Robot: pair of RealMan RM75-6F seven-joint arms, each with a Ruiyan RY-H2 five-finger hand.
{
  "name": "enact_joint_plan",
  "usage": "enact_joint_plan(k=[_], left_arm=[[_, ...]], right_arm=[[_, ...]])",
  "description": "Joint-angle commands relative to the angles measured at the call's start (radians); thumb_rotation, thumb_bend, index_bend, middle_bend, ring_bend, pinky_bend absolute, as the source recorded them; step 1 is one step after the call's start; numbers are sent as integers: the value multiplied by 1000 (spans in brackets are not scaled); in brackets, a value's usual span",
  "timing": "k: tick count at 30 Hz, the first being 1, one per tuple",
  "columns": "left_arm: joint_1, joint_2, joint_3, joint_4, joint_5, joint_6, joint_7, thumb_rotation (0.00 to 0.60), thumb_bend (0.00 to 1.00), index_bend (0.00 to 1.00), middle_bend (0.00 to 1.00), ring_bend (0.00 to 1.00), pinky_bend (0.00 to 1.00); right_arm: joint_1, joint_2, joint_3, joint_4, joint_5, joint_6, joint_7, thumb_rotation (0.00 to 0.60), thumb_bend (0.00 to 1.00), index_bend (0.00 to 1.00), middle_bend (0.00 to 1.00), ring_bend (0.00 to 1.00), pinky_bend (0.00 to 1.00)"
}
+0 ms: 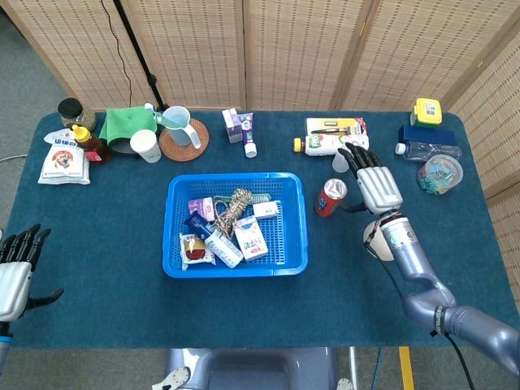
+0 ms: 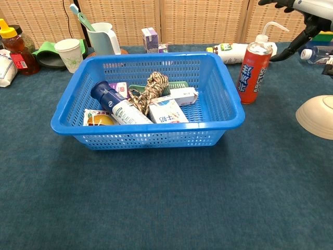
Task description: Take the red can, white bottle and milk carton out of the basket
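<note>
Head cam looks steeply down; chest cam low, nearer; both share basket point(image 1: 236, 225) point(image 2: 148, 99).

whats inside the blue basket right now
The blue basket holds a white bottle with a dark blue cap, a milk carton, a coil of rope, a fruit packet and small boxes. Whatever lies beneath them is hidden.
</note>
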Motion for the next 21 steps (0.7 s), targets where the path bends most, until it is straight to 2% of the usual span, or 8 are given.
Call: enact_joint_plan(k=[1, 6, 10, 11, 14, 17, 21], left_arm=[[-1, 0, 1, -1, 1, -2, 1, 600, 26, 0, 0, 0, 0], [-3, 2, 3, -6, 5, -5, -5, 600, 27, 0, 0, 0, 0], [-16, 12, -2, -13, 14, -20, -21, 600, 26, 0, 0, 0, 0], [-50, 35, -21, -30, 39, -40, -17, 600, 27, 0, 0, 0, 0], [-92, 77, -40, -61, 55, -80, -14, 600, 27, 0, 0, 0, 0], [-137, 122, -65, -99, 72, -118, -15, 600, 27, 0, 0, 0, 0], [-197, 182, -103, -171, 74, -166, 16, 600, 26, 0, 0, 0, 0]], right_arm=[[-15, 27, 0, -51, 12, 9, -21, 600, 0, 0, 0, 0, 39], [-50, 76, -3, -141, -3, 59, -29, 600, 0, 0, 0, 0, 39], [-118, 157, -19, -250, -51, 156, -12, 600, 0, 0, 0, 0, 39], [-197, 229, -57, -327, -102, 250, 4, 600, 0, 0, 0, 0, 39], [-276, 307, -112, -390, -163, 325, 17, 600, 0, 0, 0, 0, 31], [-347, 347, -165, -398, -209, 392, -2, 600, 0, 0, 0, 0, 4], [-445, 352, -220, -375, -253, 503, -44, 600, 0, 0, 0, 0, 0]])
